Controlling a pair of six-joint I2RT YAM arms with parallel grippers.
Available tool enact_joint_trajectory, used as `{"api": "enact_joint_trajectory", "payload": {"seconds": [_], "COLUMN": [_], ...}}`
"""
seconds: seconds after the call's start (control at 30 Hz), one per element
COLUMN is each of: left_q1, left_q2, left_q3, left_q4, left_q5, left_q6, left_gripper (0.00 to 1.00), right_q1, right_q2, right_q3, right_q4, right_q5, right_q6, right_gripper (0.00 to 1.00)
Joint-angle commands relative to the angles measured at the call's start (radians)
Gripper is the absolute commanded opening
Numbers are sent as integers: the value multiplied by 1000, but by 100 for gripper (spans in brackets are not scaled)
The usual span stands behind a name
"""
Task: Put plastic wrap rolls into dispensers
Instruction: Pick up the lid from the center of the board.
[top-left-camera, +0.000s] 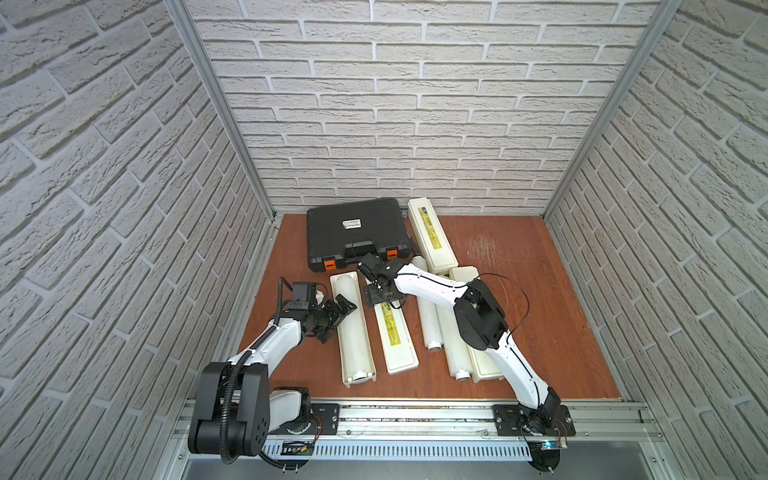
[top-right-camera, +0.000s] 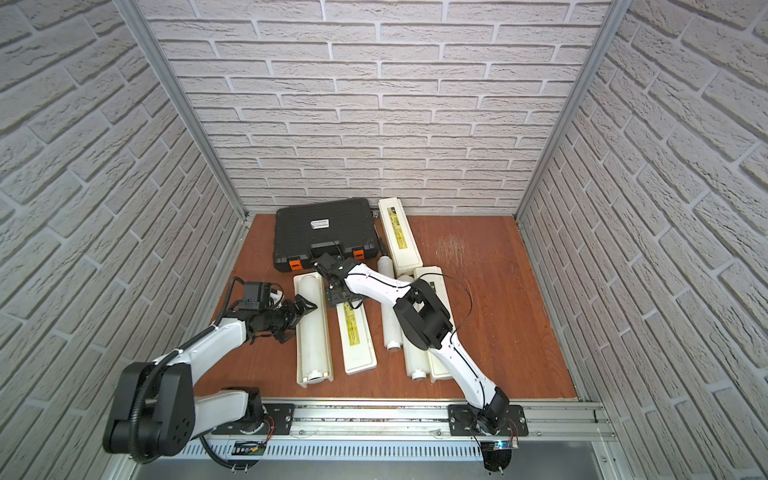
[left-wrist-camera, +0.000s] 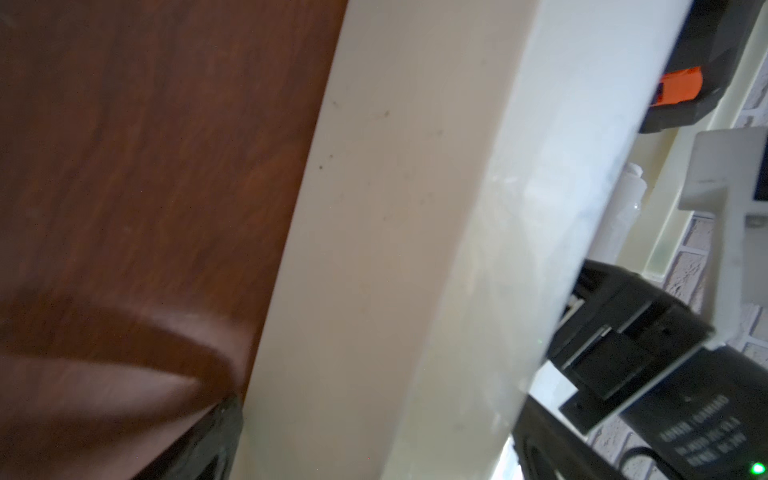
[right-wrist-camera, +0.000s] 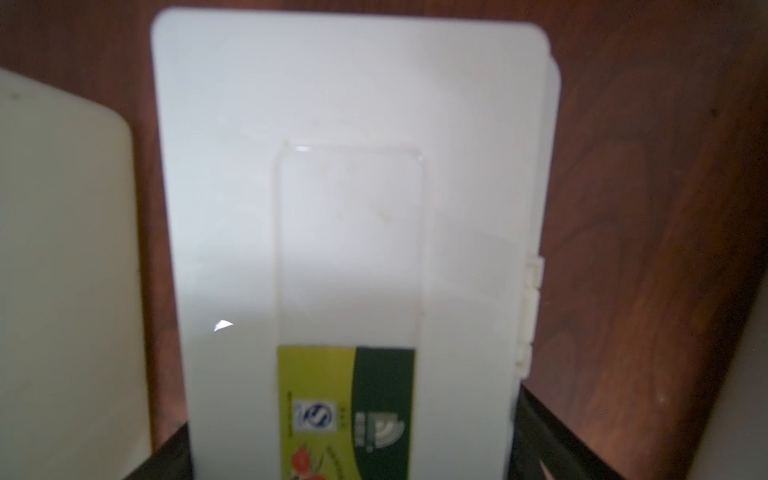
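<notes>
Right gripper (top-left-camera: 379, 296) straddles a loose dispenser (top-left-camera: 397, 336) lid; whether it grips, I cannot tell. Left gripper (top-left-camera: 338, 320) gapes wide astride the open dispenser (top-left-camera: 345, 277), which holds one roll (top-left-camera: 354, 332). Two rolls (top-left-camera: 429, 320) lie loose mid-desk (top-left-camera: 561, 332), so I judge a third done.

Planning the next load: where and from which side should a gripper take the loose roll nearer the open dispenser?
Grip the loose roll across its body near mid-length, coming straight down. It lies flat and long, so a middle hold should keep it level. Bare table shows along one side; the second roll lies close along the other, so that side has little room.
</notes>
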Motion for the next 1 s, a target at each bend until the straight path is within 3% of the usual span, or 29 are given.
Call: {"api": "enact_joint_trajectory", "payload": {"seconds": [0.0,0.23,0.5,0.77,0.97], "left_q1": [-21,-74,-154,-129,-87], "left_q2": [-7,17,176,189,223], "left_q3": [-65,-72,-6,175,230], "left_q4": [116,226,366,116,73], "left_q5": [-7,-43,-55,-118,-124], "left_q6": [-128,-190,-202,10,95], "left_gripper": [98,98,98,98,98], "right_q1": [-32,-94,-117,-116,-117], "right_q2": [-92,-215,-379,-397,-431], "right_q3": [-41,-79,-116,-105,-109], "right_q4": [-30,-39,-1,16,-34], "right_q5": [31,-25,-87,-216,-224], "right_q6": [-47,-78,-144,-192,-194], "right_gripper": [77,74,71,68,67]}}
